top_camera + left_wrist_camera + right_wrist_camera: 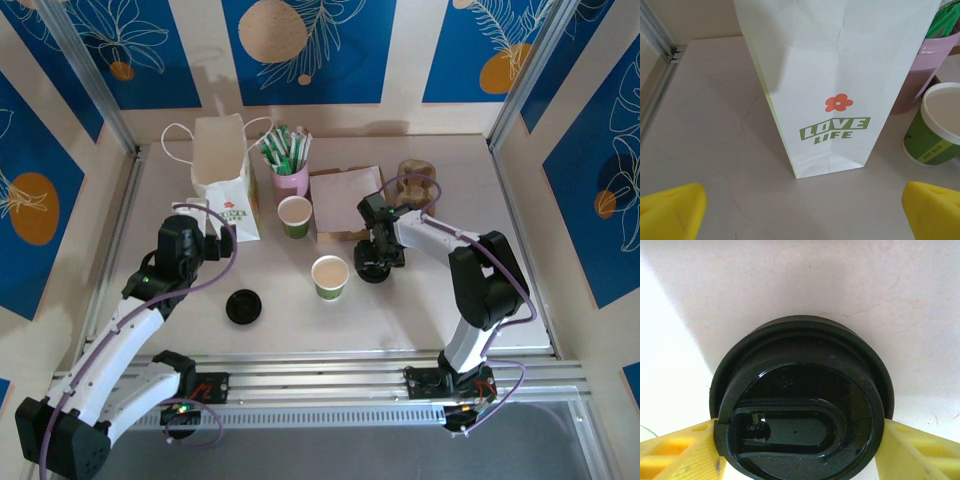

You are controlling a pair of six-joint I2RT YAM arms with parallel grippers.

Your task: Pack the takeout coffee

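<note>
Step in hand, my read: the right gripper [378, 262] was picking a black lid [800, 405] off the desk [420, 310] to cap a cup. It sat over that lid mid-desk, right of centre. Jaws stood part-way in, with the yellow fingers [680, 457] against the rim on both sides and the lid flat on the desk. It looked like a grip, but I couldn't tell how firm.

To do it well: squeeze lightly so the rim doesn't buckle, lift straight and hold it level. Centre it over the near cup [330, 276] just to its left, then press evenly.

The second cup [295, 215] stood further back, beside the pink cup [291, 178] of sticks. Both cups were open-topped. A second lid [243, 306] lay toward the near edge, left of centre.

The left gripper [800, 220] was spread wide and held nothing. It pointed at the foot of the paper bag [840, 75] in the far-left part of the desk, not touching it.
</note>
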